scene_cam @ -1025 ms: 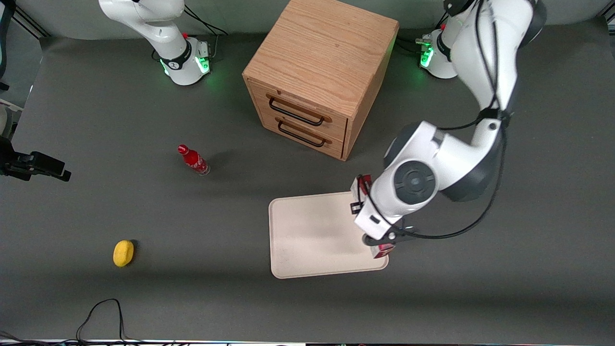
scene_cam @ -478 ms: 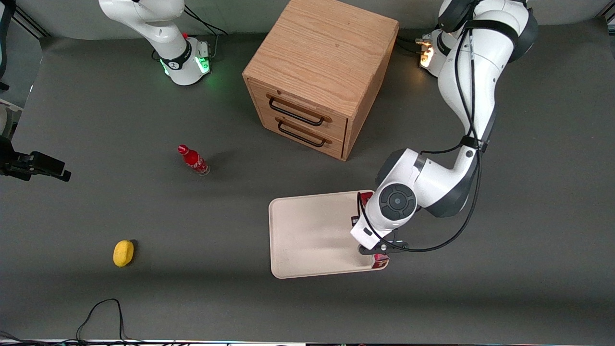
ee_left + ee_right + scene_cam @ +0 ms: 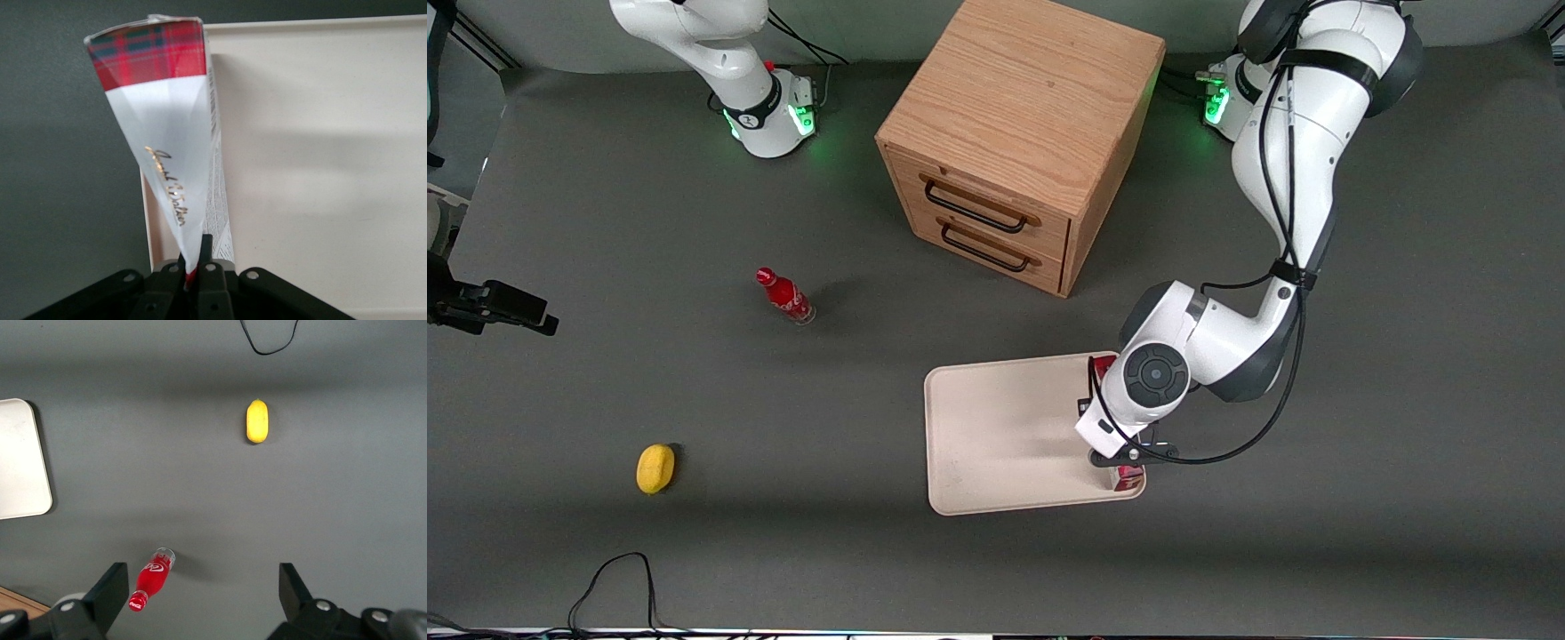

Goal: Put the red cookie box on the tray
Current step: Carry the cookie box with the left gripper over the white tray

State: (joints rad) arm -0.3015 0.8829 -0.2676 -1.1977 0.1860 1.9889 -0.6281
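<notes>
The left arm bends down low over the table, its round wrist pointing at the front camera. The gripper (image 3: pixel 195 267) points down and its two fingers (image 3: pixel 205 250) look pinched tight on something thin, probably

From the front, your working arm's wrist hides the gripper (image 3: pixel 1123 444) and most of the red cookie box (image 3: pixel 1129 478), only its ends showing, while the tray (image 3: pixel 320 167) runs off the wrist view's edge.
</notes>
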